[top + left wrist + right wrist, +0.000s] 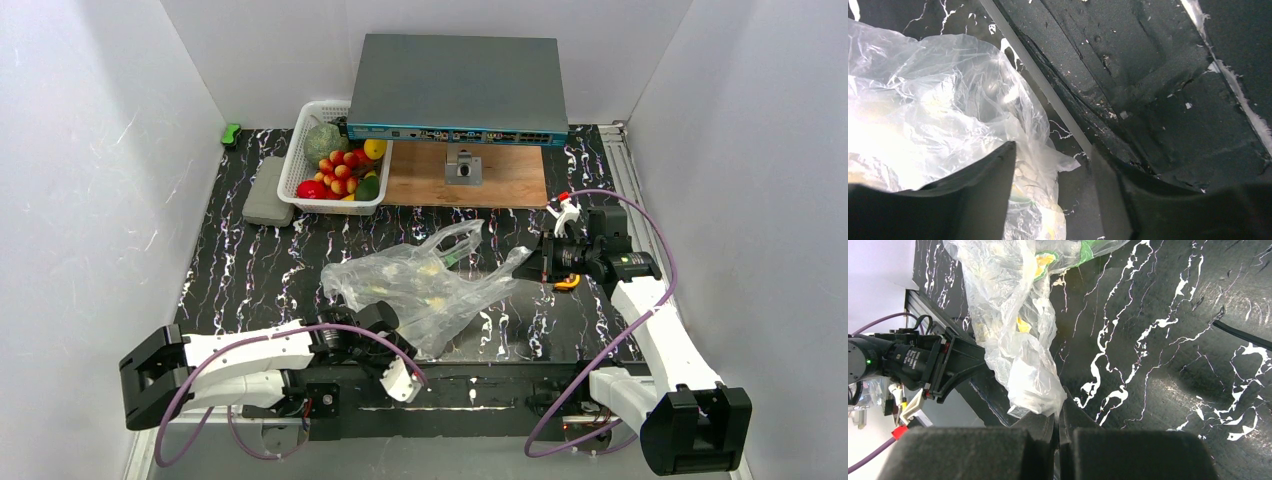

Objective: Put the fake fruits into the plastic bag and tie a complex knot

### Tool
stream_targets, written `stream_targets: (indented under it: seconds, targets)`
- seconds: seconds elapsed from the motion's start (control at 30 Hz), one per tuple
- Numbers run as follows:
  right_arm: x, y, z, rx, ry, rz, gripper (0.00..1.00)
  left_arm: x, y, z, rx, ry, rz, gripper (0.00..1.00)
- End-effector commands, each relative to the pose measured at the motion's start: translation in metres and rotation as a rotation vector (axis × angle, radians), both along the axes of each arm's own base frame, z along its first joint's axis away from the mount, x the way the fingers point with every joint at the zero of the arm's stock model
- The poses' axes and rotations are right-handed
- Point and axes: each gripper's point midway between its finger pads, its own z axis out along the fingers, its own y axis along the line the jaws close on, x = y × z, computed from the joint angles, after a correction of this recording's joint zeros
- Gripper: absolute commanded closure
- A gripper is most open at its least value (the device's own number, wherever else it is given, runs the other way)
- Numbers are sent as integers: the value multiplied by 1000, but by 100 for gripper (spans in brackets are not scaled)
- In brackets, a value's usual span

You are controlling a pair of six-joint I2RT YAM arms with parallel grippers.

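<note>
White walls close round a black marbled tabletop. At its far left a white basket holds the fruits, heaped together. We see none of them outside it.

Well apart from them, near the middle of the near edge, the bag lies crumpled on its side. We judge it to hold no fruit, since the yellow and green inside look like print.

Our right claw is pressed together on the bag's right tip and pinches a twist of film well above the tabletop. Our left claw is spread at the bag's near left edge. Film lies between its fingers, but we cannot tell whether they touch it.

We take this for the step of opening the bag, before any fruit goes in. The next move calls for the left claw to close on a single layer of the rim, not on both walls at once. The two claws can then draw apart and open a mouth. After that, one claw must let go and reach far left to the basket, without letting the thin film fall flat again.
</note>
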Motion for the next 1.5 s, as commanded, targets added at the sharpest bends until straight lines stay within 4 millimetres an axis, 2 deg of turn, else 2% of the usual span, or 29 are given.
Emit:
stream_targets:
  seconds: [0.0, 0.17, 0.2, 0.3, 0.33, 0.5, 0.57, 0.67, 0.77, 0.83, 0.9, 0.93, 0.97, 1.07, 1.1, 1.23, 1.33, 1.4, 1.47]
  targets:
    - [4, 2, 1, 6, -26, 6, 99, -2, 5, -17, 33, -9, -37, 55]
    - [4, 2, 1, 1, -31, 8, 99, 1, 12, -28, 66, -5, 14, 55]
    - [4, 1, 0, -1, -33, 9, 99, 1, 12, -29, 78, 6, 35, 62]
    - [13, -6, -2, -48, -54, -29, 99, -6, 17, -22, 118, 74, 80, 96]
    - [18, -10, -1, -61, -69, -45, 99, -10, 16, -15, 111, 100, 92, 100]
    - [60, -39, 11, -123, -148, -163, 99, -48, 24, 24, 23, 237, 17, 100]
    - [78, -50, 15, -163, -174, -202, 99, -66, 34, 37, -6, 282, -47, 100]
    - [104, -79, 13, -248, -208, -301, 99, -91, 55, 49, 4, 341, -141, 100]
    - [111, -89, 4, -295, -205, -312, 99, -100, 59, 65, -22, 374, -145, 100]
    - [105, -82, -2, -279, -185, -264, 99, -96, 47, 83, -79, 388, -93, 100]
    - [89, -64, -1, -203, -148, -160, 99, -88, 26, 105, -133, 420, -1, 100]
    - [79, -56, 2, -170, -134, -104, 91, -84, 15, 117, -161, 434, 34, 100]
    - [69, -49, 7, -137, -122, -59, 75, -79, 3, 129, -182, 449, 65, 100]
    - [41, -42, 31, -129, -209, 43, 10, -67, -25, 163, -241, 511, 142, 100]
    - [32, -41, 41, -135, -258, 74, 3, -63, -32, 174, -261, 534, 166, 100]
    - [-2, -34, 88, -148, -501, 170, 1, -44, -47, 203, -295, 613, 230, 100]
    - [-41, -19, 122, -96, -674, 296, 2, -28, -53, 221, -325, 670, 260, 100]
    - [-65, -4, 140, -19, -770, 379, 2, -22, -59, 238, -352, 711, 257, 100]
    - [-75, 9, 149, 17, -843, 432, 2, -20, -66, 249, -356, 744, 247, 100]
